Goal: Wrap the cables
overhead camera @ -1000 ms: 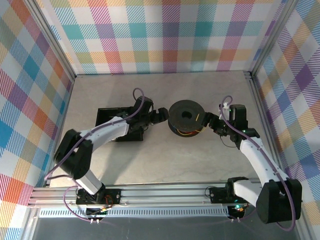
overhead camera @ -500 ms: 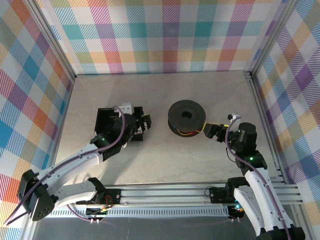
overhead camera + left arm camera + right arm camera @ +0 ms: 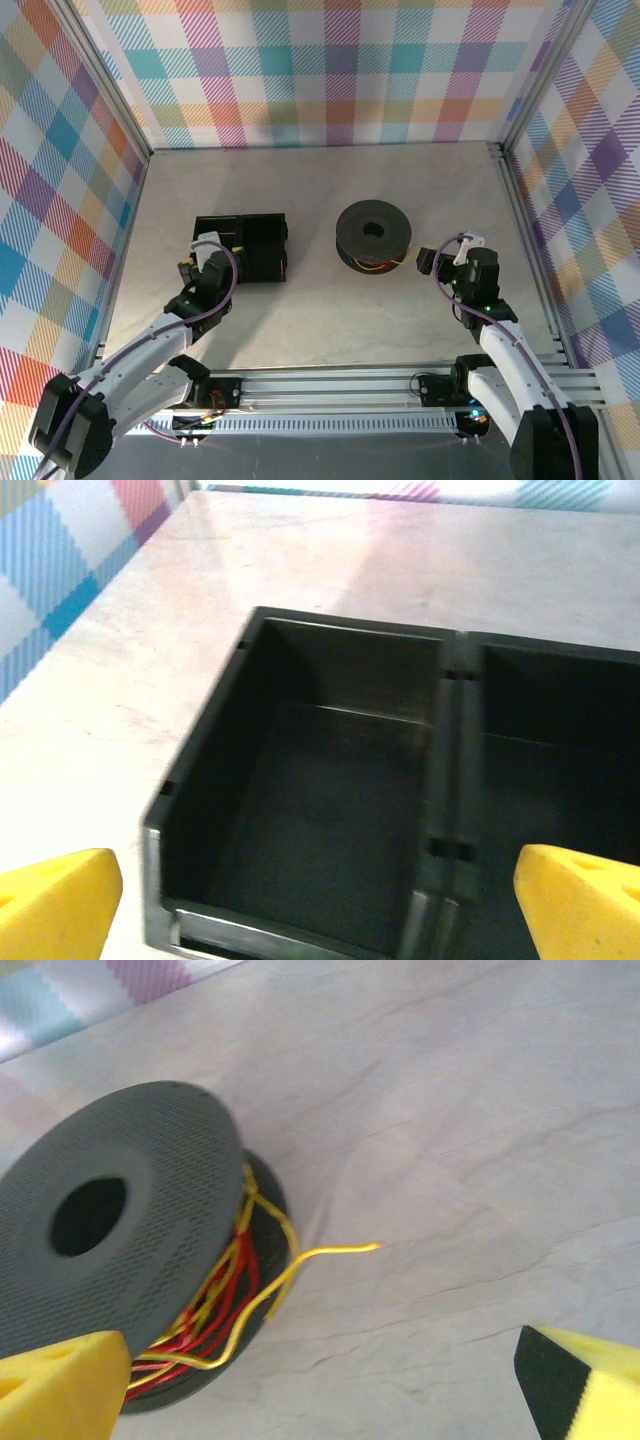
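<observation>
Left gripper (image 3: 318, 900) spread wide, empty, facing the black bin (image 3: 300, 660). Right gripper (image 3: 320, 1382) spread wide, empty, right of the spool (image 3: 120, 1220) at mid-table. Cables (image 3: 240, 1290) are wound on the spool. The right wrist view resolves a loose yellow end; from above it is mere specks.

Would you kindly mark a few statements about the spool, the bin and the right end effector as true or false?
1. The spool lies on the table, apart from the black bin. True.
2. A yellow wire end sticks out free beside the spool. True.
3. The bin's left compartment holds cables. False: it is empty.
4. The right end effector grips the yellow wire. False: it is open, holding nothing.
</observation>
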Controlling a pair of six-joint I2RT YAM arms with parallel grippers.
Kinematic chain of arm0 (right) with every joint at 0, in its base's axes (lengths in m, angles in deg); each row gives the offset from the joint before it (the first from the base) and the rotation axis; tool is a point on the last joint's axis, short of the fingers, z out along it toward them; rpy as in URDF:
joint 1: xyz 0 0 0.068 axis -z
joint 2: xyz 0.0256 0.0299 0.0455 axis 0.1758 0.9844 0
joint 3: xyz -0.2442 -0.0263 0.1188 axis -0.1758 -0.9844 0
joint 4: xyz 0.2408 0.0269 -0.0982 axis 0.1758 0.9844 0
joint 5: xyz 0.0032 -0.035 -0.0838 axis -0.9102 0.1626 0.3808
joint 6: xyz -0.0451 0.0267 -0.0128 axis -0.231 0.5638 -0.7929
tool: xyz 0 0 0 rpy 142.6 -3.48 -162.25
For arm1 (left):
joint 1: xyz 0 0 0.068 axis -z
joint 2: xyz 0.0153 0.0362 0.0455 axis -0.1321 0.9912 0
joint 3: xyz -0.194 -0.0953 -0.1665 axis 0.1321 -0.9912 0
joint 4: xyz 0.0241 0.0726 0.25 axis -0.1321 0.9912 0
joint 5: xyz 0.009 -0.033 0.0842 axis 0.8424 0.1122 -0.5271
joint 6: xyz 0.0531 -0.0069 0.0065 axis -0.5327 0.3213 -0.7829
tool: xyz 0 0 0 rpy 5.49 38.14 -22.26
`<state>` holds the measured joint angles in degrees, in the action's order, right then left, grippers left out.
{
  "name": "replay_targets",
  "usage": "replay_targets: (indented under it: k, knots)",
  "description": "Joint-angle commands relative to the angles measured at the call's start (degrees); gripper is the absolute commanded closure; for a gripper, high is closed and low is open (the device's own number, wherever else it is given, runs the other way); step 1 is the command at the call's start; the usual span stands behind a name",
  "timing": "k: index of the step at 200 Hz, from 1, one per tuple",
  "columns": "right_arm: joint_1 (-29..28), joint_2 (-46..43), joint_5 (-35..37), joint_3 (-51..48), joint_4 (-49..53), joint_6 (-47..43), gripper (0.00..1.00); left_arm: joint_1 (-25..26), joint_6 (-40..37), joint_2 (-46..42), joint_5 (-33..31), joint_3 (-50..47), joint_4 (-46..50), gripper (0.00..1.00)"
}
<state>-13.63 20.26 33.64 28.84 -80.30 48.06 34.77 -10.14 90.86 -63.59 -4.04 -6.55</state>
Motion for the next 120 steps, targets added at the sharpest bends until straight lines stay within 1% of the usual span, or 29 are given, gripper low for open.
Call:
replay_targets:
  k: [1, 24, 37, 47, 62, 68, 74, 87, 96, 105, 113, 120]
  knots:
    - [1.61, 3.25, 5.16, -1.13, -12.46, -2.61, 0.01, -3.98, -6.16, 1.06, 4.39, -0.51, -8.69, 0.00]
    - [3.49, 10.13, 7.14, -1.79, -18.67, -2.15, 0.01, -8.52, -11.24, 5.91, 8.58, -1.02, -16.07, 0.00]
    - [4.16, 14.69, 8.04, -1.78, -22.49, -2.16, 0.01, -12.00, -14.52, 9.24, 16.07, -2.85, -22.86, 0.00]
    - [4.54, 18.22, 8.84, -1.65, -25.64, -2.09, 0.01, -14.53, -13.77, 12.12, 19.13, -4.55, -28.25, 0.00]
    - [5.22, 23.47, 8.92, -1.16, -30.86, -1.34, 0.01, -17.55, -11.44, 17.23, 21.87, -5.68, -34.69, 0.00]
    - [5.47, 24.65, 8.49, -0.49, -31.07, -1.92, 0.01, -18.29, -10.89, 19.66, 22.22, -5.57, -37.05, 0.00]
    - [5.39, 25.79, 7.49, -0.12, -33.79, -3.63, 0.01, -18.74, -10.85, 22.14, 22.12, -5.07, -39.09, 0.00]
    - [5.35, 27.62, 8.21, 0.15, -37.05, -6.00, 0.01, -18.92, -12.63, 25.80, 22.64, -2.96, -40.70, 0.00]
    - [5.57, 29.39, 8.93, -0.40, -41.17, -5.97, 0.01, -18.91, -13.92, 27.94, 20.98, -1.33, -40.70, 0.00]
    - [5.62, 29.34, 8.04, 0.55, -38.99, -6.52, 0.01, -18.92, -15.02, 29.46, 19.31, -1.32, -42.91, 0.00]
    - [5.62, 29.67, 7.54, 0.20, -40.31, -6.74, 0.01, -19.27, -15.18, 31.09, 18.31, -2.76, -48.70, 0.00]
    - [5.62, 29.77, 6.98, -0.50, -41.42, -7.04, 0.01, -19.92, -13.88, 32.14, 17.84, -3.07, -49.42, 0.00]
